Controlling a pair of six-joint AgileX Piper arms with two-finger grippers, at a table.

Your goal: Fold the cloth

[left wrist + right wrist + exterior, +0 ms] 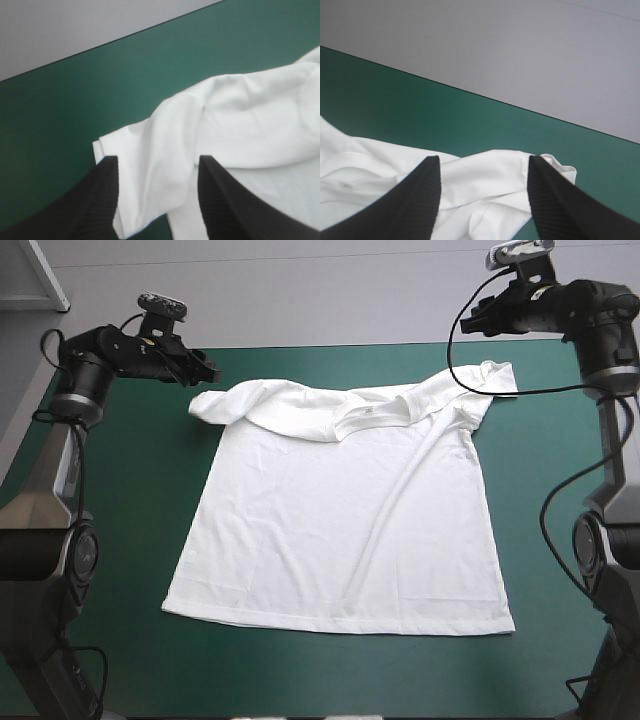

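The white T-shirt (340, 525) lies spread on the teal-green cover, hem toward the near edge, collar and both sleeves rumpled and folded in along the far side. My left gripper (207, 373) hovers open high above the bunched left sleeve (150, 165); in the left wrist view its fingers (95, 200) stand apart with the sleeve under and ahead of them. My right gripper (470, 318) is open above the right sleeve (490, 378). In the right wrist view that sleeve (490, 175) lies ahead of the spread fingers (420, 195).
The table's far edge (320, 344) runs just behind both sleeves, grey floor beyond it. Bare teal-green cover (130, 470) lies to either side of the shirt and along the near edge.
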